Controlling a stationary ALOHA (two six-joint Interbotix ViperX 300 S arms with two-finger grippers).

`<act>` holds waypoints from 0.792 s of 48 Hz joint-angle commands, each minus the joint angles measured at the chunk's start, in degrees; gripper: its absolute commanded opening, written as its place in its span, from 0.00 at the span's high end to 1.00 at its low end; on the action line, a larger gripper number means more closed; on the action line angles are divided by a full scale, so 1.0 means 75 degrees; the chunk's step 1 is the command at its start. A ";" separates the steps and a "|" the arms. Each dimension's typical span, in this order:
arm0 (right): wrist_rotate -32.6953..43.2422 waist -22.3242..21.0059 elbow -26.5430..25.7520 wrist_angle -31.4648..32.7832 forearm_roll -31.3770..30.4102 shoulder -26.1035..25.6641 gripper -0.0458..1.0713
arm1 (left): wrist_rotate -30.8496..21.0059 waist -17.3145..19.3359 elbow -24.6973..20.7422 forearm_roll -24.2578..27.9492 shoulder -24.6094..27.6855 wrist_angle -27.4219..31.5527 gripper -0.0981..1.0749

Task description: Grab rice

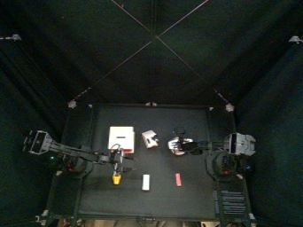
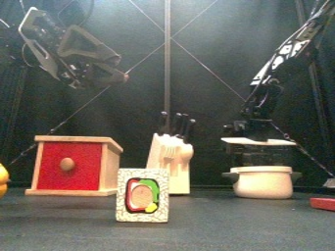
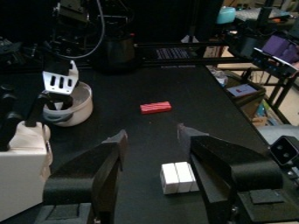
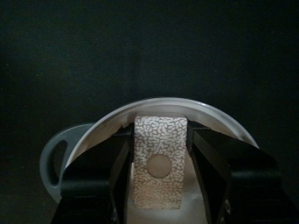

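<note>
White pot [image 2: 262,182], 3 o'clock of table [image 1: 101,199] centre: speckled block in it, right gripper [image 4: 160,149] jaws at its sides. Left gripper [image 3: 149,136] at 8 o'clock, jaws apart. Rice [image 2: 141,194] lying flat, 6 o'clock, near front edge, open room around.

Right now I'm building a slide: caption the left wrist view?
Open left claw hovers over black table; white block near its jaws, red packet beyond.

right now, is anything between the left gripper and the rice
Nothing visible does. In the left wrist view the rice packet lies on bare table just ahead of the open left gripper, in line with the gap between its jaws. The flat red bar lies beyond the packet.
</note>
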 commanded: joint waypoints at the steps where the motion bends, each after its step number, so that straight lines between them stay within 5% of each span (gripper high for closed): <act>1: 0.0023 0.0023 -0.0164 0.0082 -0.0047 -0.0352 0.40 | 0.0000 0.0023 -0.0117 -0.0012 -0.0023 -0.0035 0.18; 38: 0.0105 0.0082 -0.0105 0.0070 -0.0164 -0.0434 0.40 | 0.0000 0.0023 -0.0105 -0.0012 -0.0035 -0.0035 0.18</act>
